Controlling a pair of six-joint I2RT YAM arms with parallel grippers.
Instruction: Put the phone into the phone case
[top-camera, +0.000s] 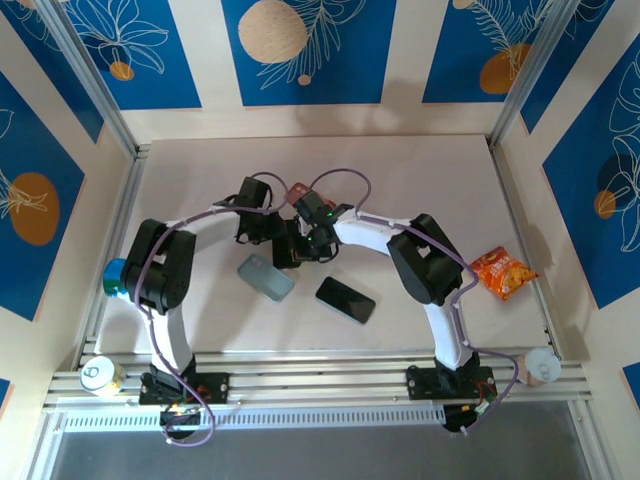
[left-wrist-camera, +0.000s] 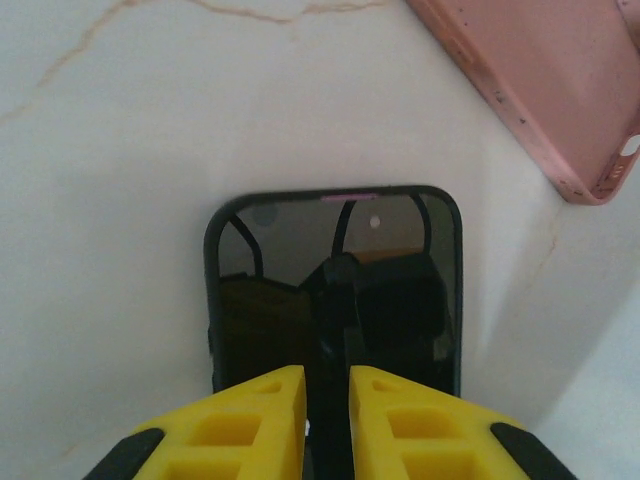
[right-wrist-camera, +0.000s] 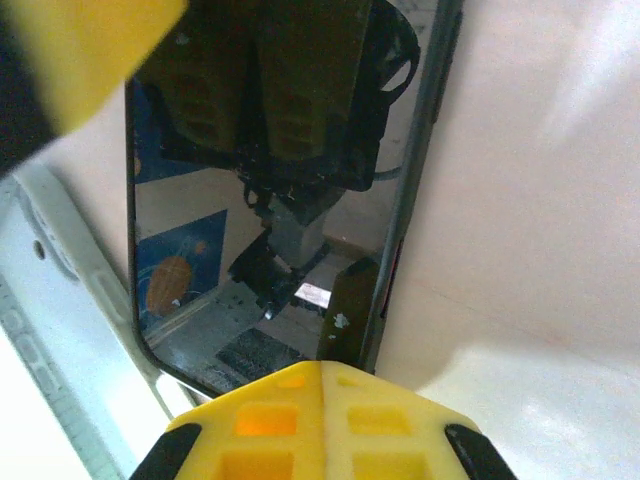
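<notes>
The phone lies under the left gripper, open a crack, empty; right gripper shut at its end.

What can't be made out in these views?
Left wrist view: phone, near end under the left gripper; grip unclear.
Same view: pink case, cut off by frame edges.
Right wrist view: a blurred yellow shape covers the phone's far corner.
Top view: the wrists hide that phone.

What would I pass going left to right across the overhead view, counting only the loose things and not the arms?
Can → grey-blue case → black phone → chip bag → cup.
</notes>
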